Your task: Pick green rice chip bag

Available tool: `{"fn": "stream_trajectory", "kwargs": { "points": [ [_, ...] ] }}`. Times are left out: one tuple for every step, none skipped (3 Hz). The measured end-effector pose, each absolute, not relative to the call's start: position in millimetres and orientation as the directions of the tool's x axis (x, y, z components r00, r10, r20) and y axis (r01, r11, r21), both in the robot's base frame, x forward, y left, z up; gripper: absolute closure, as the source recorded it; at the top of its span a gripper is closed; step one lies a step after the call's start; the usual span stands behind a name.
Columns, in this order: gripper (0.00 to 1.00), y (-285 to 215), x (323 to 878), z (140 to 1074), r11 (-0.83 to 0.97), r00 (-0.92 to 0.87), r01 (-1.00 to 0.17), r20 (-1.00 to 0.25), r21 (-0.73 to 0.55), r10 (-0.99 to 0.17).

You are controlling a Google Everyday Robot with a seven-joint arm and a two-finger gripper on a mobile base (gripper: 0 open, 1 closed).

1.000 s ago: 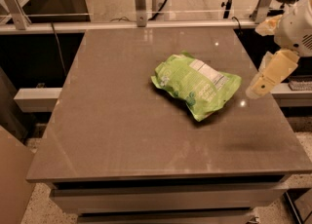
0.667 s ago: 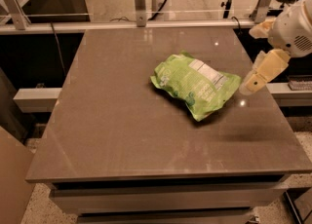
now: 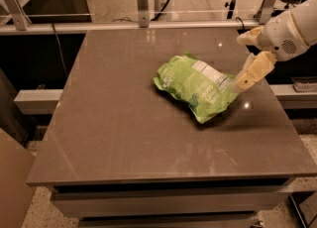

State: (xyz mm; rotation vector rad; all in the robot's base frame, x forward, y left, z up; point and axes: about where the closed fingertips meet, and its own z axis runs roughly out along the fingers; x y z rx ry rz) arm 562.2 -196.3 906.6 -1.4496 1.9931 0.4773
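1. Gripper (image 3: 238, 62) is hovering at the right end of the bag (image 3: 195, 85), seemingly spread open and gripping nothing.
2. Bag is lying flat on the table (image 3: 124, 123), near its middle, ungrasped.
3. Grasp and lift are waiting to be done.

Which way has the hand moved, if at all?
Yes. The hand has shifted left, away from the right edge of the table, toward the green rice chip bag; its lower fingertip is now at the bag's right end.
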Motion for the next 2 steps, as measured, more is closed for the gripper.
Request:
{"fn": "stream_trajectory", "kwargs": {
  "points": [
    [0.00, -194.7, 564.5, 903.7, 0.330, -0.206, -0.942, -0.675, -0.058, -0.709],
    [0.00, -188.0, 568.8, 895.1, 0.328, -0.223, -0.944, -0.676, -0.030, -0.702]
  ]
}}
